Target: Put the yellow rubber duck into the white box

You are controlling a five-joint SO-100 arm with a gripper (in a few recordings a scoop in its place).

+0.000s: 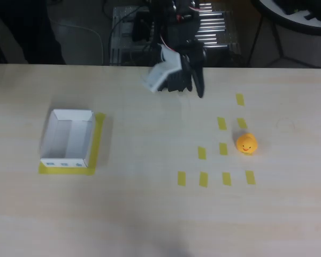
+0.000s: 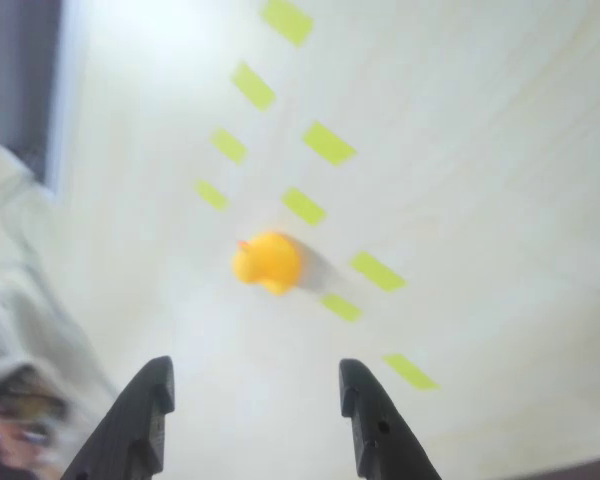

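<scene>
While on tabletop (image 1: 150, 214), duck: yellow rubber duck (image 1: 246, 143) sits among yellow tape strips (image 1: 223, 149), right side, overhead view.
Box: white box (image 1: 67, 138) far left, well apart.
Fingers: fingers (image 2: 150, 405) spread open, holding nothing, duck ahead.

Overhead view looking straight down on the whole tabletop (image 1: 150, 214), wrist view close behind the hand (image 2: 255, 385), angled downward, both sharing the yellow tape marks (image 1: 223, 149).
</scene>
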